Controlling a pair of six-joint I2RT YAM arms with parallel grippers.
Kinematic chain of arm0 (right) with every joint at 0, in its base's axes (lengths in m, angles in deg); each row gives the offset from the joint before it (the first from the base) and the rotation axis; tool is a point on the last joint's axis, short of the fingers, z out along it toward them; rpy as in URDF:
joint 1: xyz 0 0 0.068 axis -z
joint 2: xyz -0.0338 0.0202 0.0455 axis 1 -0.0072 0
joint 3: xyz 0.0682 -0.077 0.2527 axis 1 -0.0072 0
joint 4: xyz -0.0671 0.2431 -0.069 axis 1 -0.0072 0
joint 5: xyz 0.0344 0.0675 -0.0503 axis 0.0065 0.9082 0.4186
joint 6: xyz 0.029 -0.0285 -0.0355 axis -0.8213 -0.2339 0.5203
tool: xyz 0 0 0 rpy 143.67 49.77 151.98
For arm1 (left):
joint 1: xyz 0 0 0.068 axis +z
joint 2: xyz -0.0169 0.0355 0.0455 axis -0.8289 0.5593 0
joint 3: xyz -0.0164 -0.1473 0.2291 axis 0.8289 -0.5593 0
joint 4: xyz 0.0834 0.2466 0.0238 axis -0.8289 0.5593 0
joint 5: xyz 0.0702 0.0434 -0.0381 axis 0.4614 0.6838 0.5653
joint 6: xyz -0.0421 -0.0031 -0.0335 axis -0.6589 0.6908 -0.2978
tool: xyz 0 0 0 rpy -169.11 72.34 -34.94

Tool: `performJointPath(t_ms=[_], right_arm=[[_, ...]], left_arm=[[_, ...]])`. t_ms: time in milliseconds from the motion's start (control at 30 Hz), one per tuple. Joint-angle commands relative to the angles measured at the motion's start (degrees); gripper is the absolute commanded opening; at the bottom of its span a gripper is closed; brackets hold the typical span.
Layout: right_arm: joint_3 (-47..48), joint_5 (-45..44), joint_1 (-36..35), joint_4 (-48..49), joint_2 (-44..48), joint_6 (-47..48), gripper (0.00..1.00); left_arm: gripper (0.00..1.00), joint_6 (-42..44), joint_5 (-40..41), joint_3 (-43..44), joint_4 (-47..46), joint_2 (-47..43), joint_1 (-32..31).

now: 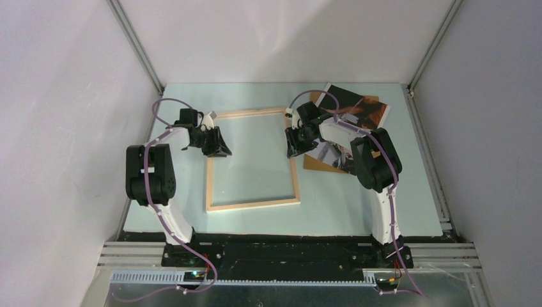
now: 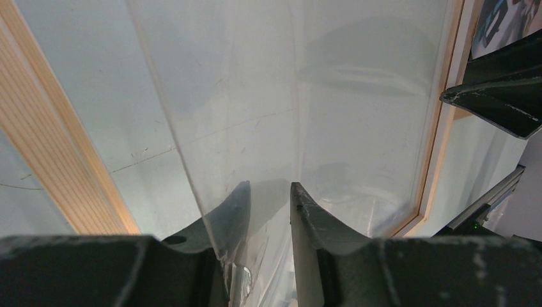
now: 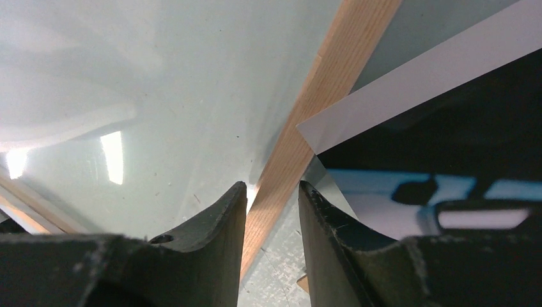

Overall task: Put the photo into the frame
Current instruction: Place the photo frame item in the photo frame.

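Note:
The frame (image 1: 252,204) lies flat mid-table, pale wood side up. A clear sheet (image 2: 287,96) lies across its opening, with one edge raised at my left gripper (image 1: 220,148). That sheet runs slantwise through the narrow gap of my left gripper (image 2: 270,187): the left finger shows through it and the right finger is in front of it. My right gripper (image 1: 293,148) sits over the frame's right rail (image 3: 319,89). In the right wrist view its fingers (image 3: 270,185) straddle the rail with a narrow gap. The photo (image 1: 358,109) lies picture up at the back right, and its white border (image 3: 415,83) touches the rail.
A plain brown backing board (image 1: 314,163) lies under the photo, right of the frame and beneath my right arm. The frame's left rail (image 2: 57,128) runs just left of my left gripper. Walls close the table at the back and sides.

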Motion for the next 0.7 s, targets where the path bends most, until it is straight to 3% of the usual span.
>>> performJointPath(t_ms=[0, 233, 667], right_arm=[[2.0, -2.0, -0.3, -0.9, -0.5, 0.6, 0.38], [1.6, -3.6, -0.4, -1.7, 0.1, 1.9, 0.3], [-0.9, -5.6, -0.4, -2.0, 1.9, 4.1, 0.28]], left_arm=[[0.34, 2.0, 0.5, 0.9, 0.5, 0.1, -1.1], [0.36, 1.2, -0.4, -0.4, 0.4, 0.0, -1.1], [0.37, -1.3, -2.7, -1.9, -1.4, 1.3, -2.9]])
